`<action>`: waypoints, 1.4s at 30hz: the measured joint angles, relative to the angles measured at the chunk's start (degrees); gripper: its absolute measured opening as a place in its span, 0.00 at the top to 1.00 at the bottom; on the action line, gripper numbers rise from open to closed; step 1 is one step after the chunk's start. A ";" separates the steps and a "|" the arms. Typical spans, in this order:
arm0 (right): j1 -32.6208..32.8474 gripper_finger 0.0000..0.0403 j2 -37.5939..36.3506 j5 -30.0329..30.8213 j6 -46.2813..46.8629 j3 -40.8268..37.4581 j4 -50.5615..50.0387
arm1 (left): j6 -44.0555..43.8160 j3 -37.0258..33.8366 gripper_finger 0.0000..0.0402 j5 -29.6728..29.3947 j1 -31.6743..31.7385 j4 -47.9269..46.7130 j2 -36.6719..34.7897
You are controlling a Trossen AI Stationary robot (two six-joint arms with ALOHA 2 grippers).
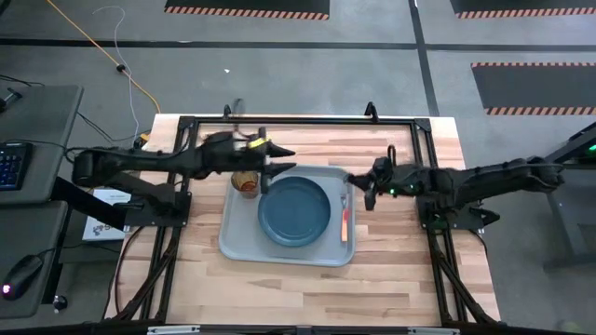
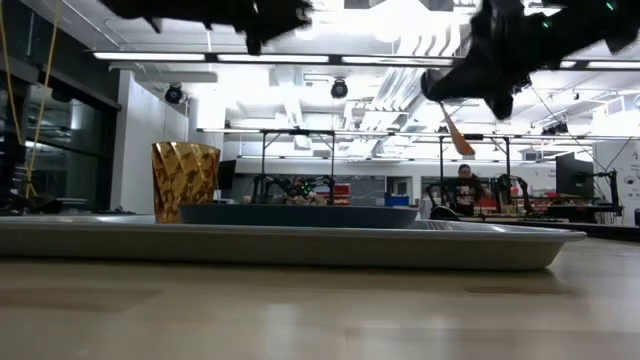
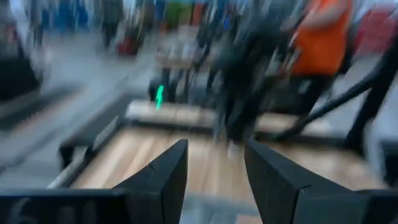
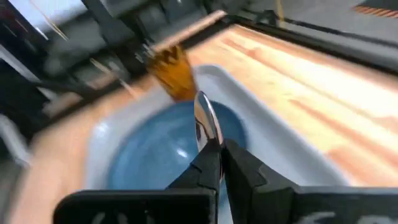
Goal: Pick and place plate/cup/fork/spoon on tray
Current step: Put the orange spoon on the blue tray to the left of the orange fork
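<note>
The grey-blue tray lies mid-table. The dark blue plate rests flat on it. The amber cup stands upright on the tray's far left corner and also shows in the low view. The fork lies on the tray's right strip beside the plate. My right gripper is shut on the spoon above the tray's far right corner. My left gripper is open and empty, raised over the tray's far edge beside the cup. My right gripper pinches the spoon's silver stem between its two fingers. The silver bowl sticks out past the fingertips toward the plate and cup. The orange handle end slants down below the gripper. The spoon is lifted clear of the tray.
A black frame runs along the table's far, left and right edges. Bare wood lies between the tray and the near edge. A person in an orange top stands beyond the table.
</note>
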 joint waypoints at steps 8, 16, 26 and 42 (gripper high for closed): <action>4.38 1.00 5.14 5.20 15.67 -17.11 27.80 | -1.48 -11.57 0.63 -0.71 -3.53 24.08 -4.04; 6.94 1.00 15.07 8.57 23.61 -19.96 34.67 | -1.46 -11.80 0.63 -2.26 -3.28 25.27 -4.07; 6.90 1.00 27.85 4.30 24.67 -14.36 38.49 | -0.93 -11.78 0.63 -3.31 -3.24 24.97 -4.02; 5.96 1.00 40.67 1.98 30.91 -9.86 38.22 | -1.10 -11.76 0.63 -3.72 -3.30 23.20 -4.02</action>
